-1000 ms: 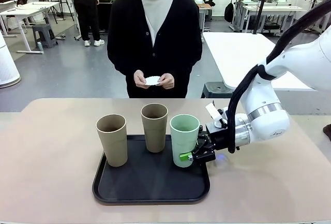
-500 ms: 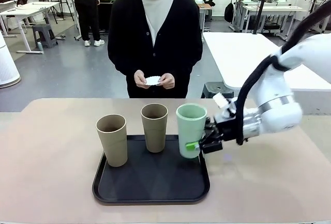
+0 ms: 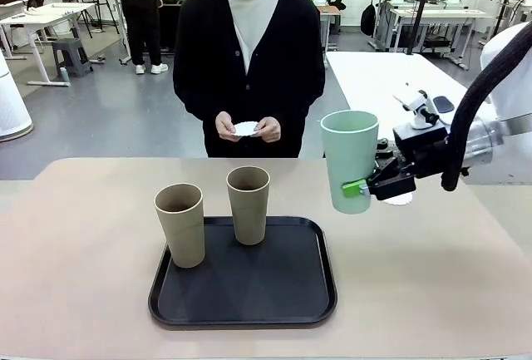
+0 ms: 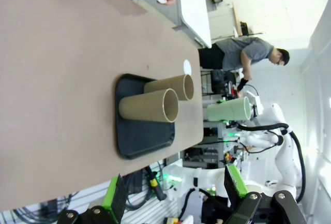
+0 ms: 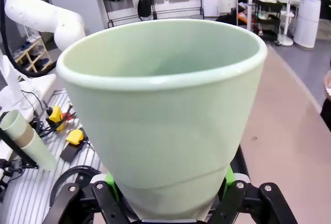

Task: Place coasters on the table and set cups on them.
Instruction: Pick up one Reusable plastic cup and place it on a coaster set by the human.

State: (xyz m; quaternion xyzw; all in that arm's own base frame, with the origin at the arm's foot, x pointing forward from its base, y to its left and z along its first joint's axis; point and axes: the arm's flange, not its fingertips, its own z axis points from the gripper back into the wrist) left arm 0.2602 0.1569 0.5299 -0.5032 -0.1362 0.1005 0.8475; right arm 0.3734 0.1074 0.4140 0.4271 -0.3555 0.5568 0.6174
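- Two tan matte tumblers (image 3: 179, 223) are standing upright on the black rounded tray (image 3: 249, 298).
- Your right gripper (image 3: 356, 187) is clamping the smooth mint cup (image 3: 349, 152) in the air, right of the tray.
- One thin white coaster (image 3: 401, 199) is lying on the beige table (image 3: 83, 235) behind it.
- Your left gripper (image 4: 174, 190) is hanging with jaws apart, empty.

mint cup (image 3: 349, 159) lifted off tray (image 3: 249, 293), carried right, perhaps above coaster (image 3: 401, 200)
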